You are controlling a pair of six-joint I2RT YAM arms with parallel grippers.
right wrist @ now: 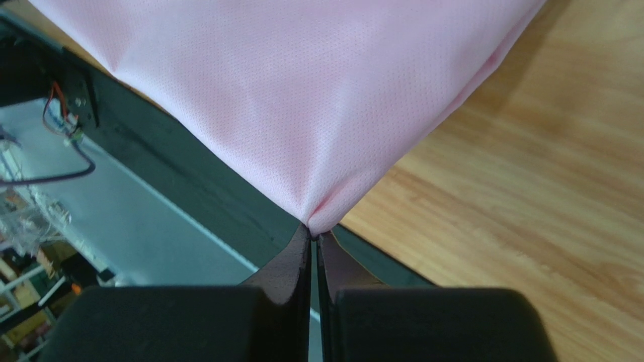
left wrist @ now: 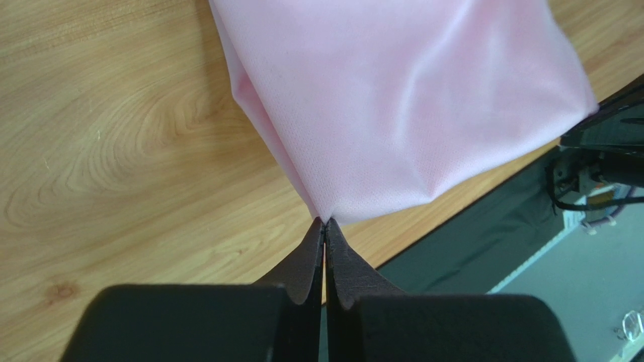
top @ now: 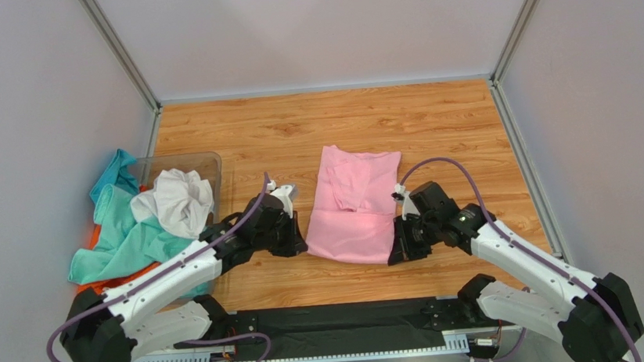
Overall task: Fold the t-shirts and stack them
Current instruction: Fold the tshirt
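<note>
Pink cotton lies folded in the middle of the wooden table [top: 311,121]. This is the pink t-shirt [top: 356,204], with its collar end away from the arms and its near hem stretched between the two pincers. On the shirt's near left corner the left gripper [left wrist: 325,225] is clenched tight, and the fabric gathers to a point at its tips and fans out beyond them. On the near right corner the right gripper [right wrist: 312,228] is clamped likewise, the cloth drawn into a small peak. Both corners sit close to the table's front edge. Far to the left, the teal t-shirt [top: 125,238], white t-shirt [top: 177,201] and orange t-shirt [top: 93,241] lie heaped in the clear plastic bin [top: 206,161], apart from the pink one.
</note>
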